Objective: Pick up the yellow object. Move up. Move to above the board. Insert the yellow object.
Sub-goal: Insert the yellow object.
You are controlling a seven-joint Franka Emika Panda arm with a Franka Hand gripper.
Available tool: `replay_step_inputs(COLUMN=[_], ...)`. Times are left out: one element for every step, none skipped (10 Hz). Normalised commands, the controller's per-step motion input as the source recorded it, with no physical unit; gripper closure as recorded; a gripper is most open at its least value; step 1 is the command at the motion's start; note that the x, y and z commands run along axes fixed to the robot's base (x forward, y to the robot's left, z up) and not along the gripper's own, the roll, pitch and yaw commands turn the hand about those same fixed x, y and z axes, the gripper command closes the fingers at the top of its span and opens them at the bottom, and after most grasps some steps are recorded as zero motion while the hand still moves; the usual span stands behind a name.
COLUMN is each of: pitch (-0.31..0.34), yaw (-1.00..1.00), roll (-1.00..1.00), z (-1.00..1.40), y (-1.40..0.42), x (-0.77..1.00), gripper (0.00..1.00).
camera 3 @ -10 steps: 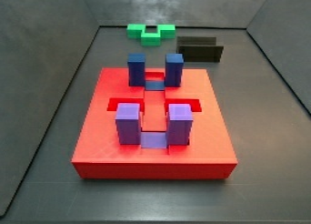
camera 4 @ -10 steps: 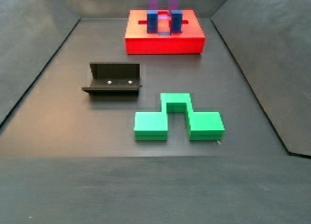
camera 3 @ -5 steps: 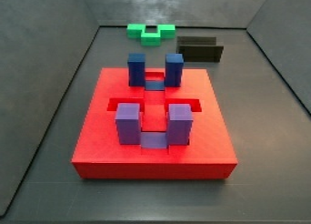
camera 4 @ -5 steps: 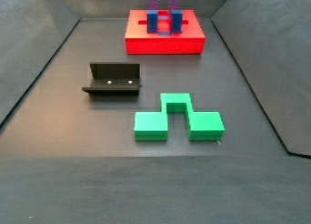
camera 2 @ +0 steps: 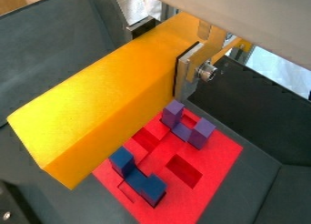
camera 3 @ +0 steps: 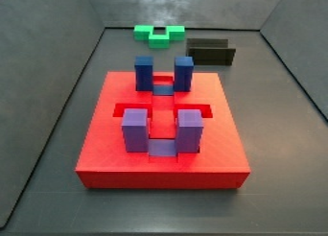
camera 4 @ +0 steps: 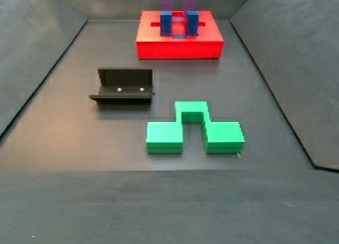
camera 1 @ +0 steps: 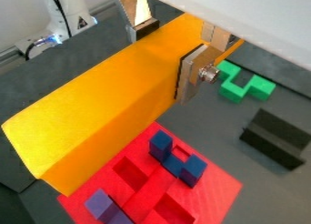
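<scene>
Two wrist views show my gripper [camera 1: 170,36] closed on the middle of the long, plain yellow-orange rectangular bar [camera 1: 109,105], its flat silver finger [camera 1: 195,71] pressed against the bar's side. The bar runs straight out on both sides of the gripper, held well up in the air. Neither side view shows the gripper or the bar, so I judge both are above those cameras' frames.

Directly beneath the gripper and the bar lies the large flat square red slab [camera 2: 201,155], with its square recesses and upright blue-purple posts [camera 2: 188,127]. In both wrist views the bar's long axis appears to run roughly along the open lane between the post pairs, though the bar hides much of that lane, so I cannot confirm exact alignment. I judge the coming move is a straight descent, and it turns on keeping that axis parallel to the lane.

Off beyond the slab from the gripper sit a green notched block [camera 1: 245,84] and the dark L-shaped fixture [camera 1: 277,137], both well apart from it on the floor.
</scene>
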Motion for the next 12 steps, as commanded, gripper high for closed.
replay_step_inputs(pitch=[-0.153,-0.183,-0.167,-0.114,-0.060,-0.023,-0.004,0.000,0.000,0.000,0.000,0.000], yaw=[-0.20,-0.13,-0.03,0.00,0.00,0.00,0.01,0.02,0.04,0.07,0.13,0.09], roll=[-0.47,-0.32,-0.10,0.05,0.19,0.25,0.28,0.30,0.29,0.19,0.07,0.07], z=[-0.15,-0.43,-0.75,-0.88,-0.84,-0.78,-0.79,-0.79,-0.80,-0.79,-0.56,-0.51], y=[0.00,0.00,-0.03,-0.13,-0.15,-0.17,-0.29,-0.35,-0.35,-0.17,0.00,0.00], x=[0.31,0.34,0.37,0.36,0.29,0.19,0.03,0.00,0.00,0.02,0.13,0.06], gripper=[1.00,1.00,1.00,1.00,1.00,1.00,1.00,1.00,1.00,1.00,1.00,1.00])
